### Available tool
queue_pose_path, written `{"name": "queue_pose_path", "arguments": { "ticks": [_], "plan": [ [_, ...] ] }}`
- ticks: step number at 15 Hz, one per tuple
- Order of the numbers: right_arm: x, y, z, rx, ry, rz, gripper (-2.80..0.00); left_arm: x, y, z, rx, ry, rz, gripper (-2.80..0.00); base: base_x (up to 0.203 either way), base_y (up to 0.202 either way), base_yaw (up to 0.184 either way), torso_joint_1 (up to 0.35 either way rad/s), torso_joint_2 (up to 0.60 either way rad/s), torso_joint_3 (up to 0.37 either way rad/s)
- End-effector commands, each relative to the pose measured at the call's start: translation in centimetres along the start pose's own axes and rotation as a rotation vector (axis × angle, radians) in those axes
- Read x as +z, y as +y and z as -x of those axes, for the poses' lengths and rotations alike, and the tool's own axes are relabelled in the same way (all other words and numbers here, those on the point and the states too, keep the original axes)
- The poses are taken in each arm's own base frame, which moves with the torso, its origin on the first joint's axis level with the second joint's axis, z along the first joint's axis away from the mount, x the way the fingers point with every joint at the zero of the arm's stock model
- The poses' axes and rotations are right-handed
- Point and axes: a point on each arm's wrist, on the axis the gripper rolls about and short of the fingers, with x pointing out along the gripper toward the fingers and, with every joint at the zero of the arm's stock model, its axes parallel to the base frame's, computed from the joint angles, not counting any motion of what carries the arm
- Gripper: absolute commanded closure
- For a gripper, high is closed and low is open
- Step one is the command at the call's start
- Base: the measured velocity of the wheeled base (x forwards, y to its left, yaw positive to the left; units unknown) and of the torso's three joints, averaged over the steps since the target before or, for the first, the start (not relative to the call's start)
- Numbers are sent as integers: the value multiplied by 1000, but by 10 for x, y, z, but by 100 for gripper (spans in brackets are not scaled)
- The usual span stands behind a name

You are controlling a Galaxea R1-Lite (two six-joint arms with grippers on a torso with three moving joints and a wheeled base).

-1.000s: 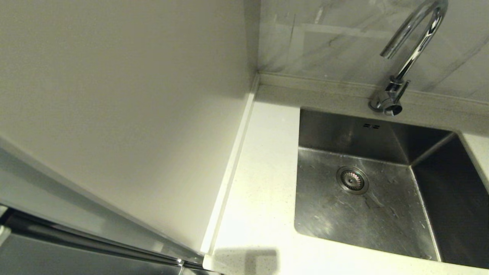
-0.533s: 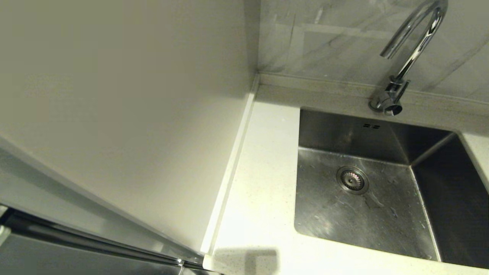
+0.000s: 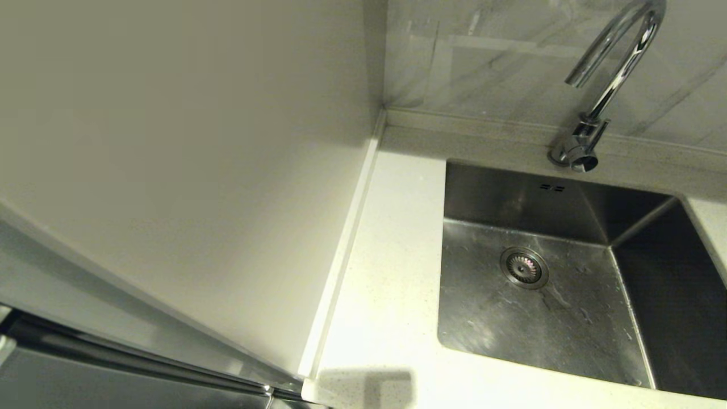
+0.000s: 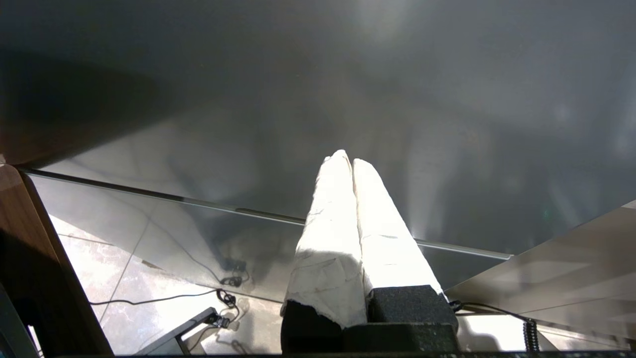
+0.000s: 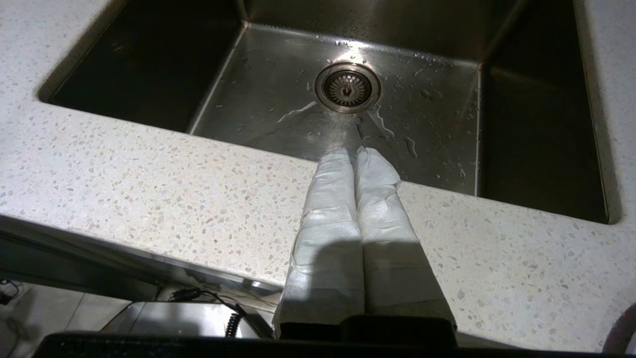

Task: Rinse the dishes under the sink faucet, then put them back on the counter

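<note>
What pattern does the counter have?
White with fine brown and grey speckles; the counter shows best in the right wrist view.

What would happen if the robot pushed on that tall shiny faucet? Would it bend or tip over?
Probably not. The faucet looks like stiff chrome metal, so it likely wouldn't bend. Its base stands on the counter behind the sink, apparently fixed there, so tipping seems unlikely; the gooseneck might swivel instead. Its polished surface could be slippery for a gripper.

The sink [image 3: 545, 318] is brushed metal with wet spots. The faucet [image 3: 616, 79] is glossy chrome, and the tabletop [image 5: 149, 184] is speckled stone.
</note>
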Motion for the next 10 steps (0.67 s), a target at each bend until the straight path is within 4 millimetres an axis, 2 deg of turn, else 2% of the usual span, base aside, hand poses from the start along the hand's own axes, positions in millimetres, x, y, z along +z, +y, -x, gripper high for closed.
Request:
{"name": "queue_pose_path", "arguments": {
  "ticks": [1,10],
  "plan": [
    [0,0,0,0,3,0,0,-1,0,0,0,2,1,0,0,0,0,0,0,0],
    [0,0,0,1,2,-1,0,-1,0,0,0,2,1,0,0,0,0,0,0,0]
  ]
}}
